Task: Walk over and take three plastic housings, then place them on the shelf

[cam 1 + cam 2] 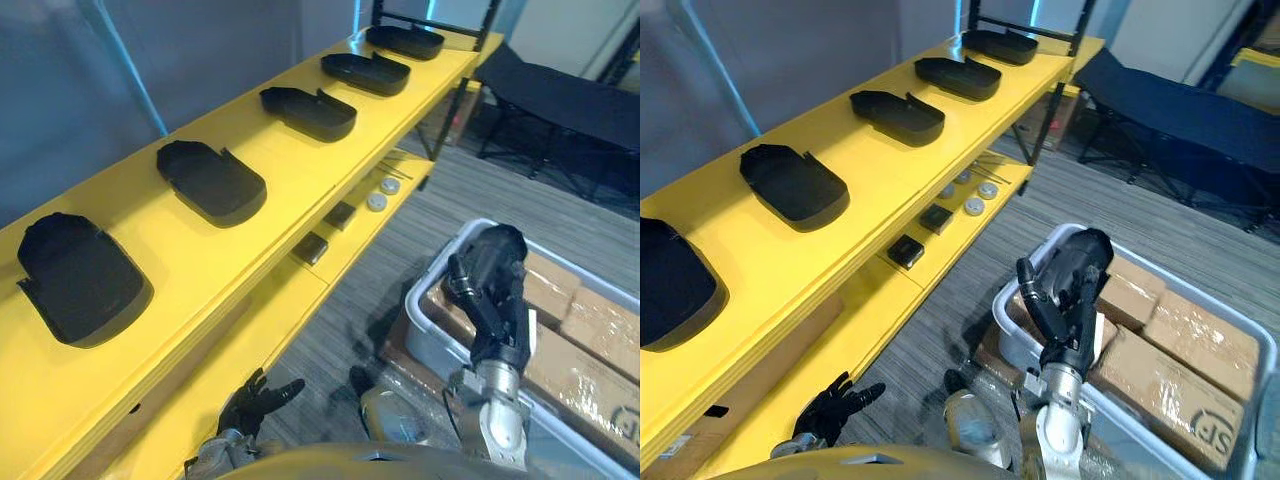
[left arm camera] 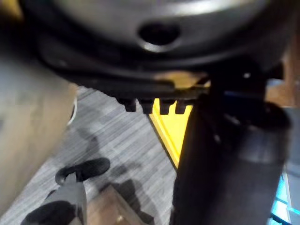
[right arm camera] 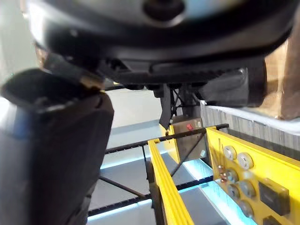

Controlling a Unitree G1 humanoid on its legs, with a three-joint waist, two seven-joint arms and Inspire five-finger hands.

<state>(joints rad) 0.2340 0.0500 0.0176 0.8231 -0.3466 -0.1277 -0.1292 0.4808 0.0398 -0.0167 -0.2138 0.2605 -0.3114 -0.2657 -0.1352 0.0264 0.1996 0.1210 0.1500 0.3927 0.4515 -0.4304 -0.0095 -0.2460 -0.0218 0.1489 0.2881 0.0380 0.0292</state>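
- The yellow shelf (image 1: 200, 260) ran away from the robot on its left, in front of a grey partition (image 1: 80, 90) crossed by a thin blue light strip (image 1: 130, 60).
- Five black plastic housings (image 1: 212, 180) lay in a row along the top board, open side up and well apart from one another. The nearest was at the lower left, the farthest by the shelf's dark end post.
- On the lower board (image 1: 875, 305) sat two small dark blocks (image 1: 311, 248) and, farther along, a few round silver discs (image 1: 376, 202).
- The floor (image 1: 450, 205) was grey striped carpet.
- On the floor to the robot's right stood a pale grey tote (image 1: 425, 300) packed with wrapped cardboard boxes (image 1: 1180, 370).
- Beyond the tote, a dark folding cot (image 1: 570, 95) stood at the back of the room.
- The right hand (image 1: 492, 275) was raised over the near end of the tote. I could not tell whether its fingers were curled or relaxed, and no housing showed in it.
- The left hand (image 1: 255, 400) hung low beside the lower board with its fingers spread, holding nothing.
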